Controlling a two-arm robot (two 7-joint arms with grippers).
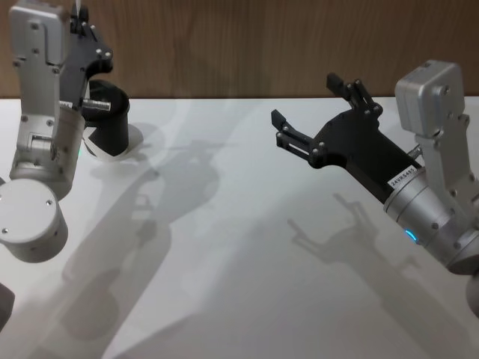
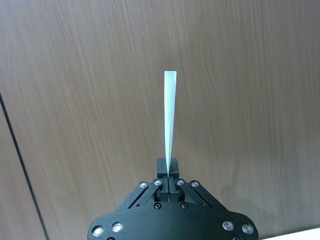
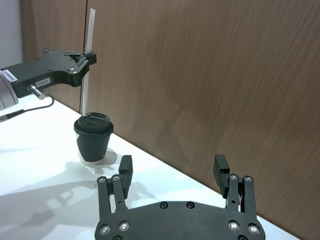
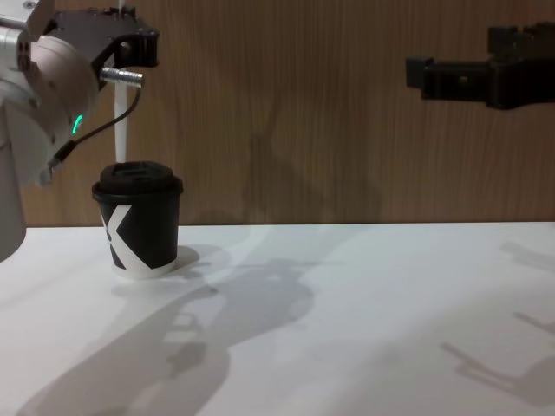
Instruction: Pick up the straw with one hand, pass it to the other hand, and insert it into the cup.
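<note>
Your left gripper (image 3: 90,57) is clenched on the straw (image 3: 89,35), so you've got it pinched tight between the fingertips. It grips well down the length; in the left wrist view a long piece pokes out past the tips. The straw stands pretty much upright, with the gripper up high at the far left of the surface (image 4: 347,329), close to the wood wall (image 4: 303,113). The cup (image 4: 139,221) sits right under it, upright on the surface with its lid (image 4: 137,178) on and the white mark facing the chest camera. From the chest view the straw's lower end comes down to the lid's top at the left side. From the right wrist view it also ends right about at the lid. Honestly, you can't tell from either angle whether the tip is in the lid's hole, just touching the lid, or sitting slightly behind it. Your right gripper (image 3: 172,167) is released, fingers spread wide with nothing between them. It hangs in the air over the right side of the surface, well apart from the cup and the straw, with its fingers pointing toward the left gripper. You can see the green ring (image 4: 76,124) lit on the left wrist, with a dark cable (image 4: 95,130) looping down beside the straw.
</note>
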